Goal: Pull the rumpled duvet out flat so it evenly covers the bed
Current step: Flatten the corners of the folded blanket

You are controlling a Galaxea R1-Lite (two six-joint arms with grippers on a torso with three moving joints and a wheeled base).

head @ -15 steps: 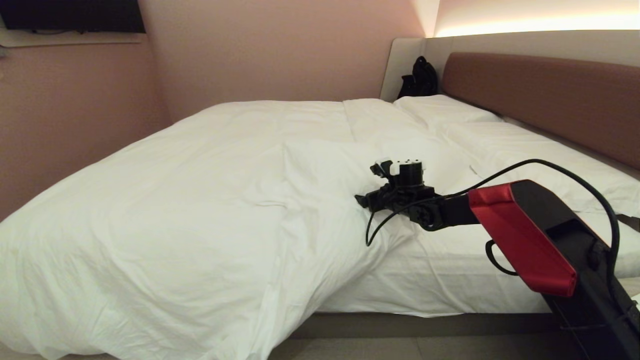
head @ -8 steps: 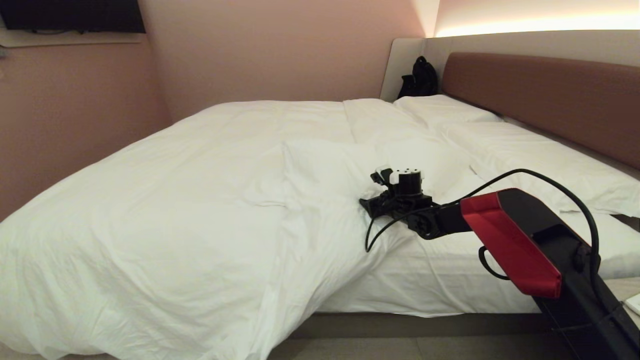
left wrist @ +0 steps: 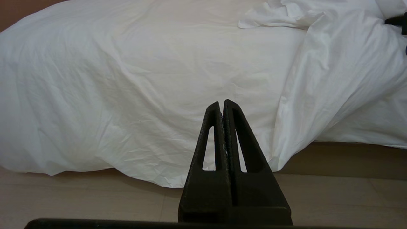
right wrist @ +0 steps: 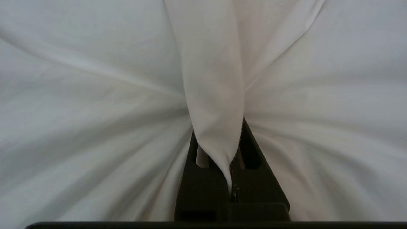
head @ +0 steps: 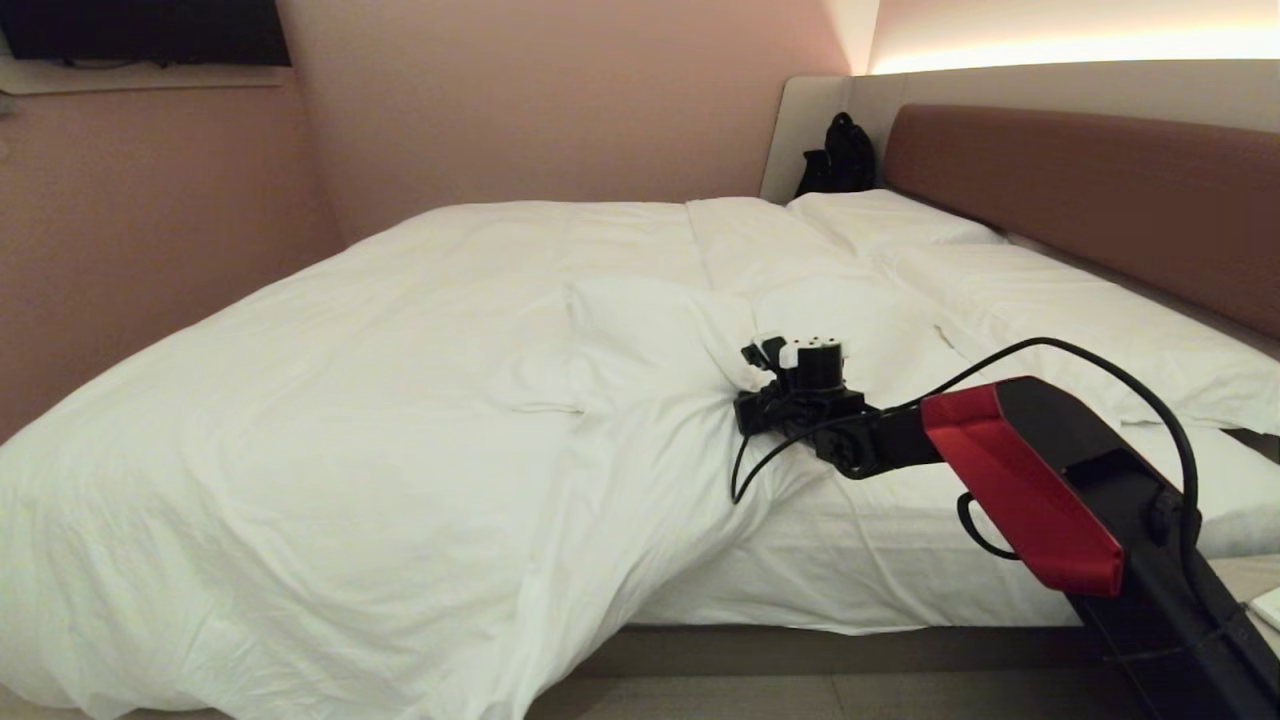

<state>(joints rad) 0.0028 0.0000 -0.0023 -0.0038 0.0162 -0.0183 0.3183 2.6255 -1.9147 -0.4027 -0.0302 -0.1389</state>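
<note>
Now my right gripper [head: 742, 410] has just clamped its jaws on a fold of the duvet [head: 400, 400], bunched short of the pillows [head: 1050, 310] on the bed [head: 850, 650]: ready to pull. Left gripper [left wrist: 224, 106] hangs clenched, empty.

The head view looks down across the bed [head: 900, 560] from its side, headboard at upper right. The left wrist view sits low, facing the duvet [left wrist: 143, 79] overhang and floor. The right wrist view presses close against duvet folds; all three share the duvet.
</note>
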